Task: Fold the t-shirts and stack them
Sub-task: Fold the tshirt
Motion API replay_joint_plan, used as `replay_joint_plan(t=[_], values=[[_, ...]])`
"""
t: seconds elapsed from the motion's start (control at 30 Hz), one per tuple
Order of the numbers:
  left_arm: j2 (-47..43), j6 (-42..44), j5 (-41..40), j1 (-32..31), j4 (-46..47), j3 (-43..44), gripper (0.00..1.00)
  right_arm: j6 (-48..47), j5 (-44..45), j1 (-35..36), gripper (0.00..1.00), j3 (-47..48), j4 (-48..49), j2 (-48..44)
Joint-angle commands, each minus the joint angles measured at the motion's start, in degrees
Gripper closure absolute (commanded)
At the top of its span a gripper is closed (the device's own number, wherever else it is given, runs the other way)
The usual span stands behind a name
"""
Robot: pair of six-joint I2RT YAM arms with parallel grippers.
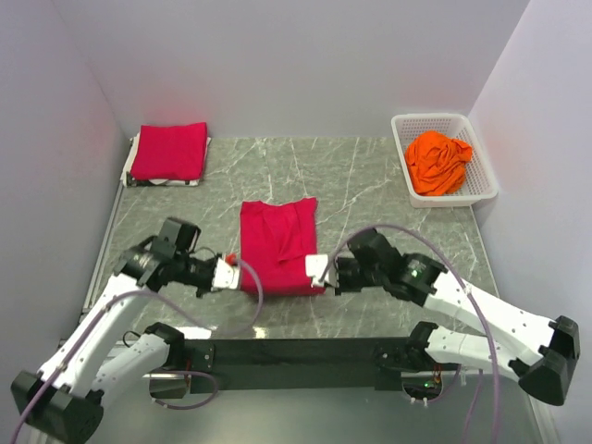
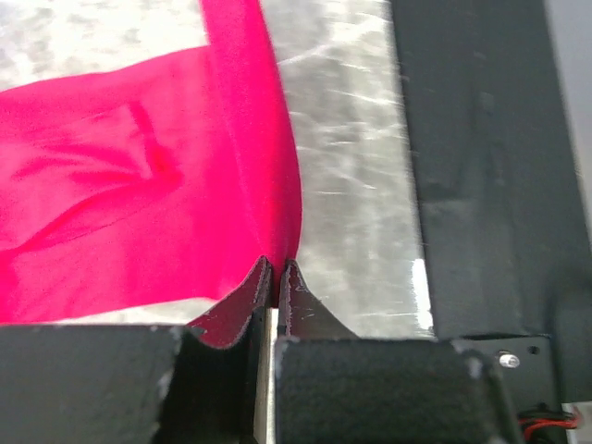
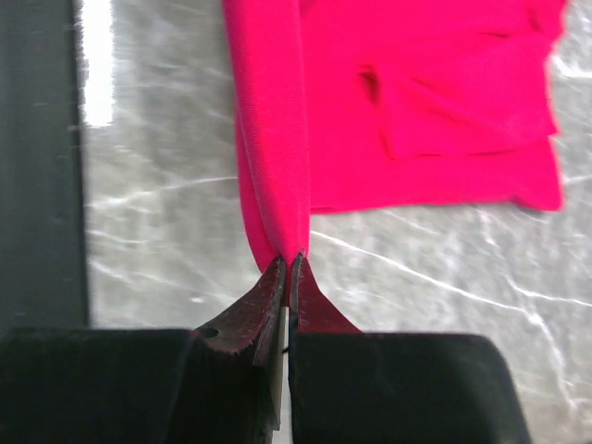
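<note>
My left gripper (image 1: 233, 270) and right gripper (image 1: 317, 269) each pinch a near side of the crimson t-shirt (image 1: 276, 239) mid-table, well apart from the folded red t-shirt (image 1: 169, 151) far left and the orange t-shirt (image 1: 437, 162) in the white basket (image 1: 487, 188) far right.

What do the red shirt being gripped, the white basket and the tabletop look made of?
Red shirt: soft matte knit cloth, it seems; it drapes and creases. White basket: likely plastic, moulded lattice walls. Tabletop: grey-green with white veins, glossy glare in the wrist views; marble or a marble-look laminate, cannot tell.
</note>
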Motion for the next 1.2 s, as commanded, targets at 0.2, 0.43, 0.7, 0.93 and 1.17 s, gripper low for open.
replay_joint_plan(t=[0.2,0.43,0.7,0.93,1.17], values=[[25.4,12.7,8.8,13.3,-7.4,20.3,0.99,-14.0,-9.4,-13.8,1.00,18.7,-6.9,16.2],[48.5,13.6,9.8,18.1,-12.5,42.6,0.99,-20.4,-13.5,-23.0,1.00,38.4,-12.0,37.1],[72.2,4.0,7.5,18.8,-6.2,60.8,0.95,-22.3,-12.8,-27.1,1.00,57.5,-14.5,61.9],[81.6,-8.6,2.4,16.9,6.5,64.9,0.85,-21.5,-8.9,-27.5,1.00,62.5,-13.1,71.2],[82.6,-12.3,2.0,16.7,4.4,67.1,0.65,-14.4,-4.7,-28.0,0.65,65.5,-10.3,73.2]])
